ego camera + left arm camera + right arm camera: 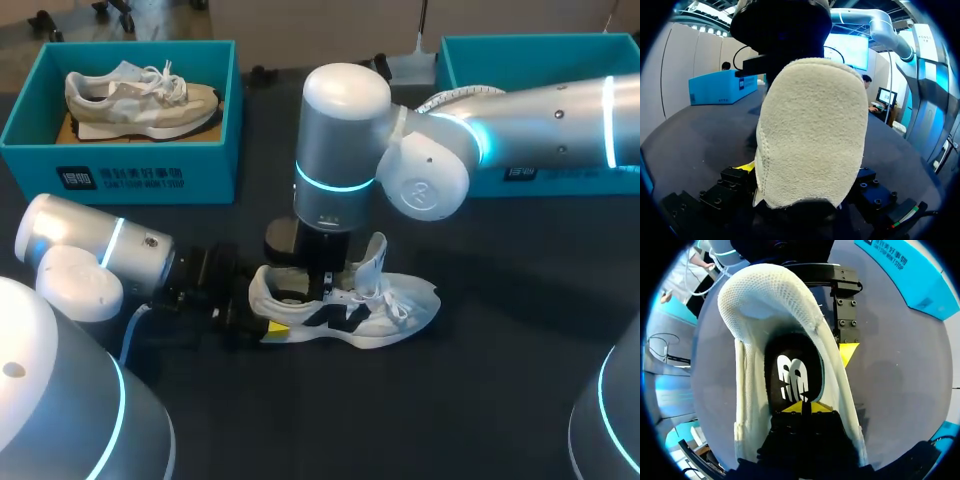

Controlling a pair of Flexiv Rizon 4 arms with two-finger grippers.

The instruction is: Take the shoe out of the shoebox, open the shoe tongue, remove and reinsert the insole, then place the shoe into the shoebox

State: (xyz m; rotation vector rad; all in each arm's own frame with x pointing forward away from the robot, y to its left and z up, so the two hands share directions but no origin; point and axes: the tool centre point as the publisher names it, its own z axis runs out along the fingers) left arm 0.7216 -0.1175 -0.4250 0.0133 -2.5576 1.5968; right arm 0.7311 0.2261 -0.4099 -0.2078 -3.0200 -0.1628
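Right wrist view looks straight down into the shoe [747, 405]: the right gripper [802, 407] has its yellow tips drawn nearly together, down on the middle of the black insole [792, 375] – whether they pinch its edge I cannot tell. The insole lies flat inside. The left gripper [268, 318] clamps the heel from both sides, steadying the shoe at the middle of the table [480, 400], on its sole, tongue [375, 255] standing up.

I judge the insole step to be in hand – pulling it out or seating it back, I cannot say which. The next move calls for a firm hold on the insole's edge and a lift up along the heel, with the left gripper bracing.

Counted: two shoes, one on the table and a beige one [140, 100] in the box [120, 170] at the far left corner; two boxes, the second [480, 50] at the far right corner; one insole.
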